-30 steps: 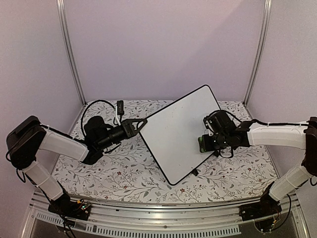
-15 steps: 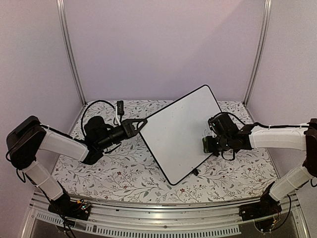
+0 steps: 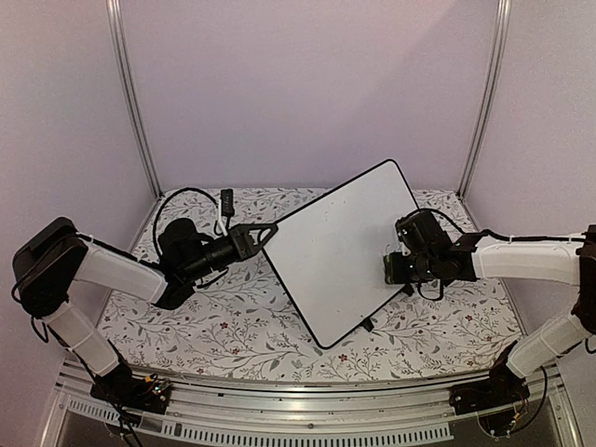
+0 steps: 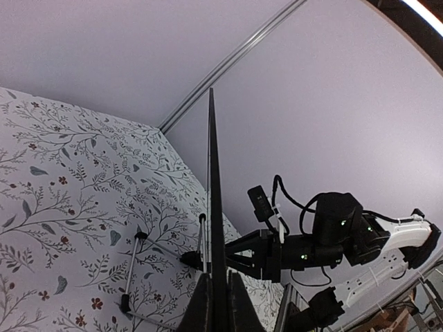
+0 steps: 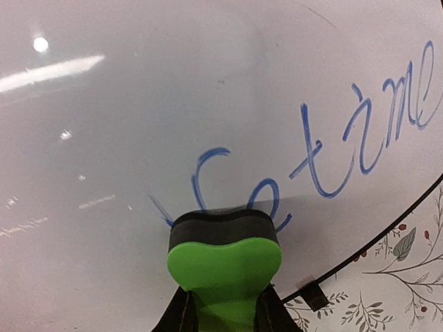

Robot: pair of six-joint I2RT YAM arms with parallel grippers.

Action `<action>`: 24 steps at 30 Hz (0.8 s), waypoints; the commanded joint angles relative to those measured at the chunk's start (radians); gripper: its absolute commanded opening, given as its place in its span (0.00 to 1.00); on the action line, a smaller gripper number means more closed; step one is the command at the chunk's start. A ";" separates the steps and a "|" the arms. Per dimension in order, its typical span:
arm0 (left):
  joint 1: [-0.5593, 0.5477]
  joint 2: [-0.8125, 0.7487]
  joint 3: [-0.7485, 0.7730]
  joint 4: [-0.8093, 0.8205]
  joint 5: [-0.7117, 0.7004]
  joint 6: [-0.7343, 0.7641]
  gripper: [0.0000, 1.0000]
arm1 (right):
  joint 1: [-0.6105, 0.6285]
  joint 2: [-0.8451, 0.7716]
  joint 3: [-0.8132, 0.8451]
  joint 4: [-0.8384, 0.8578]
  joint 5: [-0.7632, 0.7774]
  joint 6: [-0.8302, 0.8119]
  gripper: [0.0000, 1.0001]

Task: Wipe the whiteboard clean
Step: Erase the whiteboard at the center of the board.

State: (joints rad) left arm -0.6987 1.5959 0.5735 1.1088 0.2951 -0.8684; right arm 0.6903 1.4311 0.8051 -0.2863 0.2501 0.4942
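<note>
We see the whiteboard [image 3: 340,247], big white rectangle, thin black rim, rounded corners, tilted up on edge over the floral table [image 3: 233,335], blue cursive writing [image 5: 360,138] near one edge

The whiteboard [image 5: 173,104] fills nearly the whole frame, its glossy white face catching a streak of light [image 5: 52,72] at 10 o'clock. Blue handwriting [image 5: 332,159] climbs from the centre toward 2 o'clock in looping cursive letters. At 6 o'clock the right gripper [image 5: 225,317] is closed on a green eraser [image 5: 225,266], its dark fingers [image 5: 178,315] flanking the green body on both sides. The eraser's black pad lies against the board and covers the lower parts of the first letters. Toward 4 o'clock the board's thin black rim [image 5: 387,225] runs diagonally, with a small black clip [image 5: 315,295] on it. Beyond the rim, at 5 o'clock, the floral-patterned table [image 5: 405,294] shows.
</note>
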 commanded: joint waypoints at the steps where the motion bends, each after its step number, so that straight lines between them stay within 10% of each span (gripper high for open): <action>1: -0.039 0.022 0.002 -0.031 0.098 0.015 0.00 | -0.008 0.020 0.077 0.052 -0.011 -0.025 0.00; 24: -0.039 0.027 0.005 -0.030 0.103 0.014 0.00 | -0.009 -0.034 -0.061 0.068 -0.026 0.000 0.00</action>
State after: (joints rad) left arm -0.7002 1.5997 0.5751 1.1049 0.2928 -0.8818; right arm 0.6903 1.4258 0.7593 -0.2161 0.3031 0.5201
